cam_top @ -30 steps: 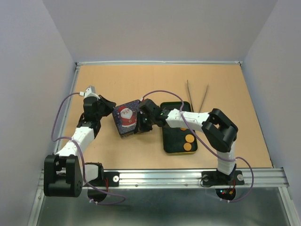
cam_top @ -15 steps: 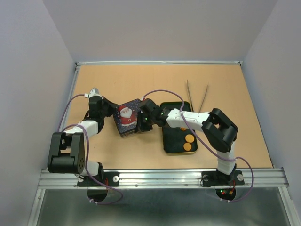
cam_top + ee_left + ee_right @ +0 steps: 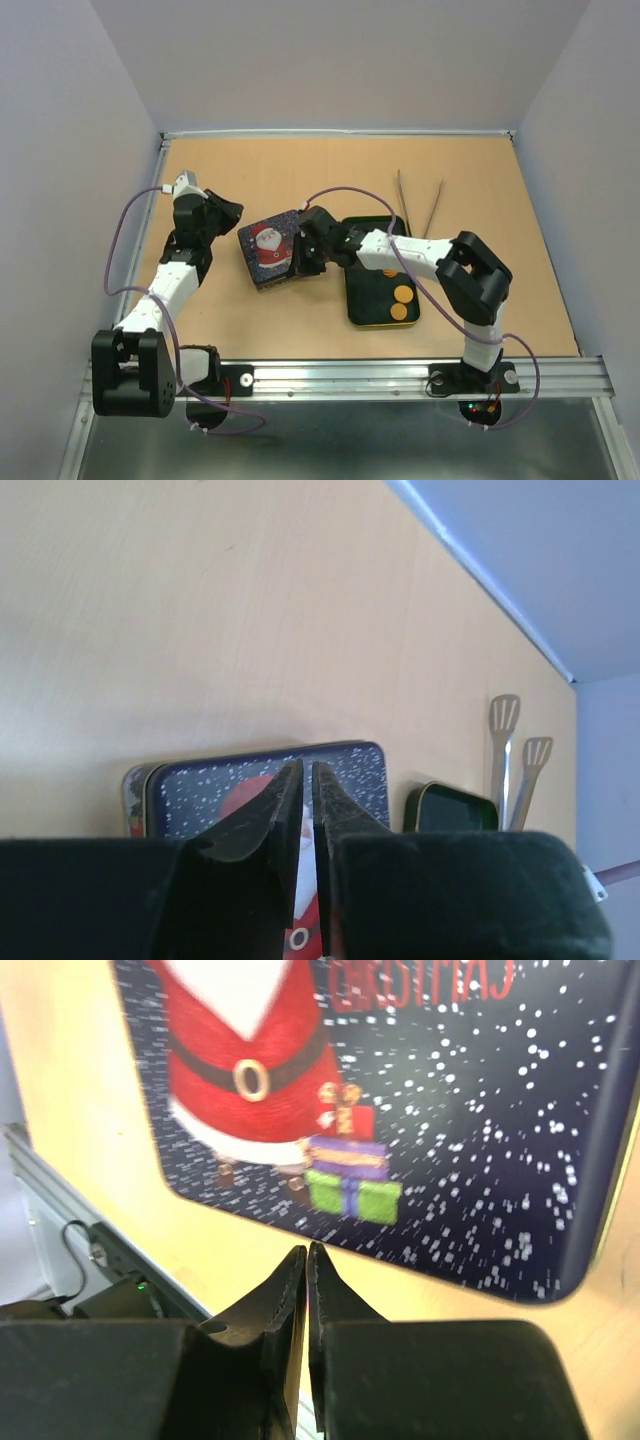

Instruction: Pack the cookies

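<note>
Two round orange-brown cookies [image 3: 401,302] lie in the near right corner of the open dark green tin [image 3: 365,300]. A separate closed tin, dark blue with a Santa picture, lies flat on the table to the left of it. My left gripper [image 3: 233,213] is shut and hovers just off the Santa tin's far left corner; in the left wrist view its tips [image 3: 305,767] point across the Santa tin. My right gripper [image 3: 299,262] is shut at the Santa tin's right edge, between the two tins, with nothing between its fingers [image 3: 305,1251]. The Santa tin fills the right wrist view.
A pair of metal tongs [image 3: 418,203] lies on the table behind the green tin, also seen in the left wrist view as tongs [image 3: 505,742]. The metal rail [image 3: 350,378] runs along the near table edge. Side walls close in the table left and right.
My left gripper has drawn back from the Santa tin's left edge toward the far left. My right gripper has stayed at the Santa tin's right side.
</note>
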You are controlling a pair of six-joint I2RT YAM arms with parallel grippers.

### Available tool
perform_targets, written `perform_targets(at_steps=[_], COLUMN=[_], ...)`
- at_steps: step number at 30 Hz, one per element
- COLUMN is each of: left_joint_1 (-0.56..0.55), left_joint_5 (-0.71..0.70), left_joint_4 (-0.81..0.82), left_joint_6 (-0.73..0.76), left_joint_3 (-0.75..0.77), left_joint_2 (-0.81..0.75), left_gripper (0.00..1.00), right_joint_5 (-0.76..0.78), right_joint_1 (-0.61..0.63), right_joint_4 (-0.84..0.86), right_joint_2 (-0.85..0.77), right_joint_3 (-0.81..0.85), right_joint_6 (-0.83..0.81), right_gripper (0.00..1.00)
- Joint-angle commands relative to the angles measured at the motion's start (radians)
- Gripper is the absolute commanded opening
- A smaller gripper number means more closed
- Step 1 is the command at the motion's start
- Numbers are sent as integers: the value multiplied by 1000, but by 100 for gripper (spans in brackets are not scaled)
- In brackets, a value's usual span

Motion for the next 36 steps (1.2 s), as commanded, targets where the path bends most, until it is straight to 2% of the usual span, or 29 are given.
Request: perform_targets(at_steps=[1,4,6,9,10,11,12,15,16,20,21,24,27,28,31,36], left_joint_1=[-3,-3,-3,-3,-3,-3,-3,-3,-3,-3,-3,-3,-2,-2,-2,-2], left_joint_5=[-8,-6,-19,-65,-94,-94,-111,-169,-183,-294,-366,-544,-743,-767,-836,-944], left_joint_4=[-42,-54,-71,-87,-87,-79,-50,-48,-51,-50,-45,-1,25,53,175,335], left_joint_6=[28,26,29,52,60,68,91,135,144,181,189,239,243,264,316,344], left_joint_3=[84,97,101,112,104,97,83,83,84,63,57,11,-26,-58,-142,-228], left_joint_2=[-41,-75,-98,-161,-200,-228,-274,-322,-340,-374,-380,-385,-350,-325,-267,-187], left_gripper=[22,22,24,30,53,80,98,99,99,99,99,99,99,99,99,99], right_joint_5=[36,64,85,155,171,183,244,307,336,395,400,473,629,710,824,806], right_joint_1=[-4,-4,-4,-23,-29,-34,-35,-37,-35,-35,-37,-37,-35,-37,-35,-35], right_joint_4=[16,2,-15,-46,-49,-52,-57,-57,-57,-58,-58,-55,-55,-57,-46,-35], right_joint_2=[-116,-154,-200,-260,-275,-292,-335,-401,-445,-554,-580,-672,-743,-763,-821,-855], right_joint_3=[-18,-38,-37,-6,3,12,23,23,17,-35,-51,-118,-184,-205,-270,-310], right_joint_6=[-14,-17,-25,-69,-106,-126,-167,-226,-261,-296,-298,-272,-237,-226,-220,-275], right_gripper=[10,11,15,36,53,59,68,78,85,96,99,100,100,100,100,100])
